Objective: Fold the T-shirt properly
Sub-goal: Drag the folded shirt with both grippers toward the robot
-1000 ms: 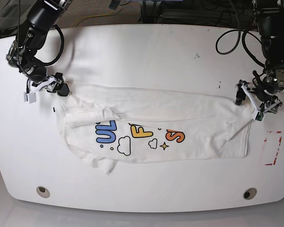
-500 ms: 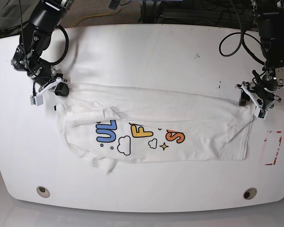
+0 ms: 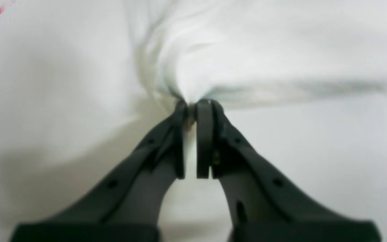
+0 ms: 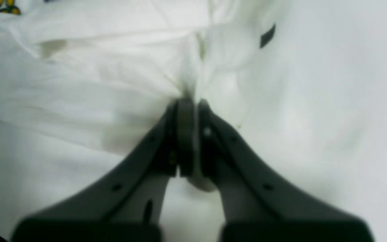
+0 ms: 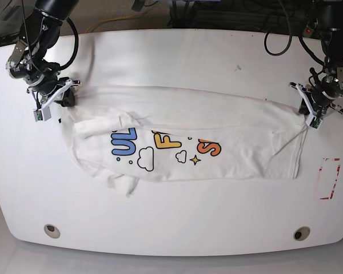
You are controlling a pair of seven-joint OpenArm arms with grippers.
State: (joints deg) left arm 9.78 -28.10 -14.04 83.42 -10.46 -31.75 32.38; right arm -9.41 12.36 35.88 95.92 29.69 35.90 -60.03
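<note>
The white T-shirt [image 5: 217, 123] with blue, yellow and orange lettering lies stretched sideways across the white table [image 5: 171, 57], its upper half folded down over the print. My left gripper [image 5: 306, 112] is shut on the shirt's upper right corner; in the left wrist view the left gripper [image 3: 193, 105] pinches bunched white cloth [image 3: 247, 43]. My right gripper [image 5: 62, 100] is shut on the shirt's upper left corner; in the right wrist view the right gripper [image 4: 190, 102] pinches gathered cloth [image 4: 113, 74].
A red-striped marker [image 5: 329, 178] lies on the table at the right edge. Two round holes [image 5: 52, 230] sit near the front edge. Cables hang behind the table's far edge. A small dark mark [image 4: 267, 35] shows beside the cloth.
Both grippers have moved toward the table's far side with the shirt corners held. The shirt's upper edge and print shifted that way and the cloth is pulled tighter.
</note>
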